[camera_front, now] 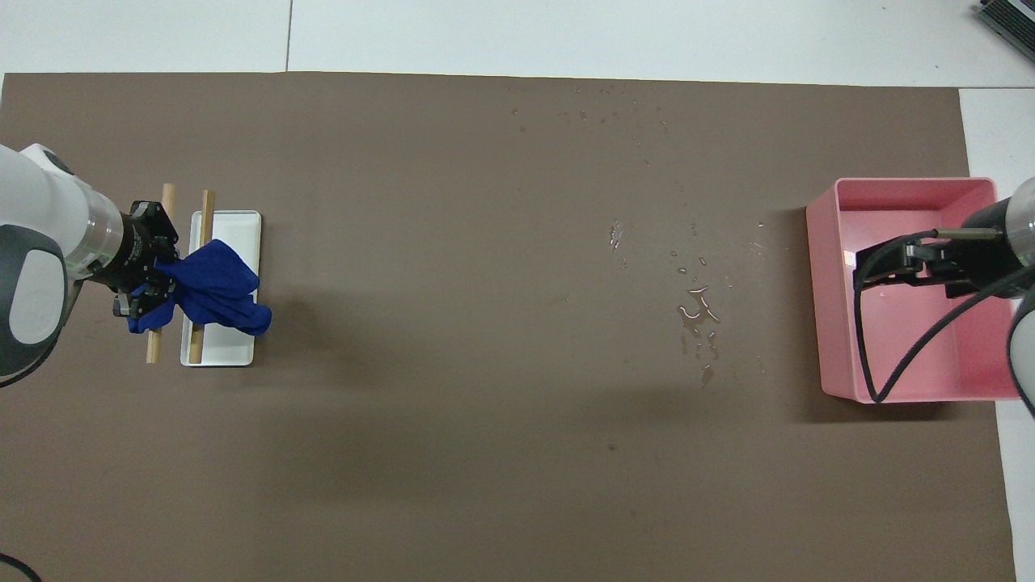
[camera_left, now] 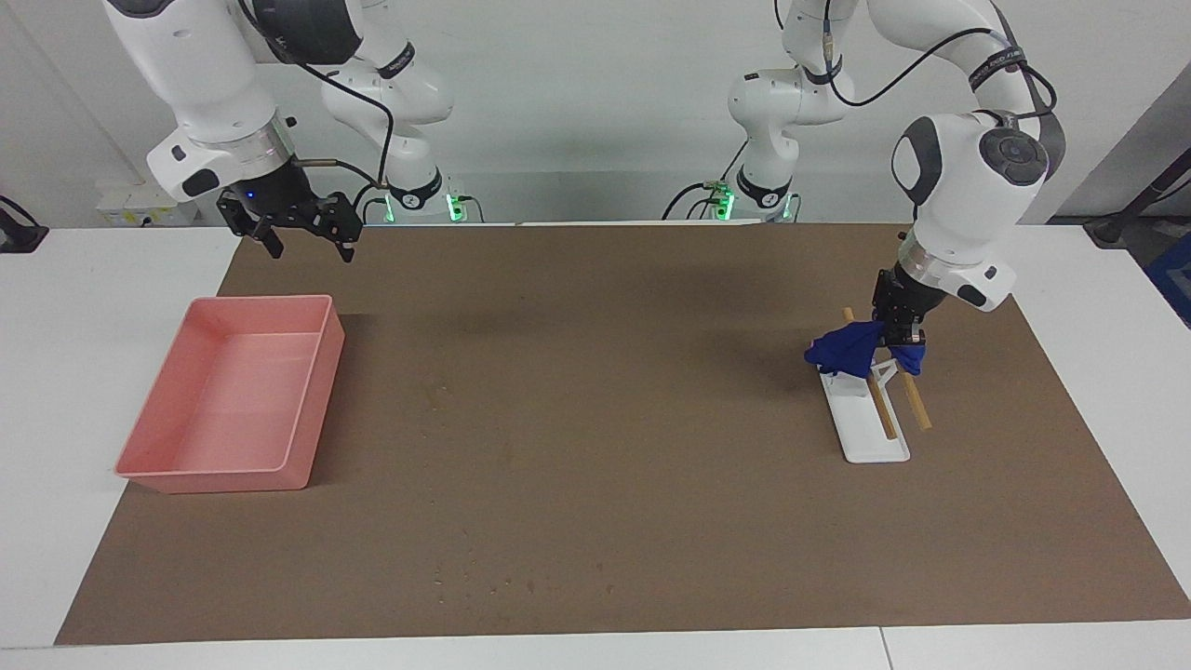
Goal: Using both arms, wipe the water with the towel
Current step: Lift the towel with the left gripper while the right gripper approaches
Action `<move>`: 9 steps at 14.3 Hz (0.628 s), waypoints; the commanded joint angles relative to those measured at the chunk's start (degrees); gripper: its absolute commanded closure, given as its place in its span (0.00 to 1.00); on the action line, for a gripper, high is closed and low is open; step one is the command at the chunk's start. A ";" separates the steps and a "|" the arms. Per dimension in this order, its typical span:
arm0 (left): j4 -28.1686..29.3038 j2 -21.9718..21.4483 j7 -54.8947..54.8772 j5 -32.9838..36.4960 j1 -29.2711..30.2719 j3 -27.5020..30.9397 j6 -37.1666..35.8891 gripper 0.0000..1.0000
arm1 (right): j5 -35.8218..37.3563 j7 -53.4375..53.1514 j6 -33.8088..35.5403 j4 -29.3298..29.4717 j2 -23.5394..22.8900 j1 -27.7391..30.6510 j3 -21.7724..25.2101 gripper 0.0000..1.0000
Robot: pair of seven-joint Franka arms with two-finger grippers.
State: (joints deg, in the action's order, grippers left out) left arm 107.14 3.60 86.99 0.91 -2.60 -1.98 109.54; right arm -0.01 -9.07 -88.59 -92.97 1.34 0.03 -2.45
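The left gripper (camera_left: 899,337) pinches the towel (camera_left: 849,346), which hangs from its fingertips just over the white tray (camera_left: 875,442). The right gripper (camera_left: 302,237) waits spread over the brown mat's (camera_left: 595,465) edge, near the pink tray (camera_left: 223,465).

I'm seeing bare brown mat (camera_left: 595,419) lying open across the table's middle; only the pink tray (camera_left: 307,409) and the white dish (camera_left: 861,433) with its sticks (camera_left: 916,405) are blocking the ends.
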 commanded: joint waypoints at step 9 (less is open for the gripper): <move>-14.59 1.59 10.89 -8.12 -8.90 -0.12 -9.44 1.00 | -11.40 -30.87 -5.35 -0.81 0.25 -4.59 -1.07 0.00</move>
State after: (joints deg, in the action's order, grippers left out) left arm 95.79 4.01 93.33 -6.11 -9.01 -2.39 101.20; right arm -8.17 -32.73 -91.73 -93.00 1.33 -3.56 -3.37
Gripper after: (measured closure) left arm 0.815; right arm 0.000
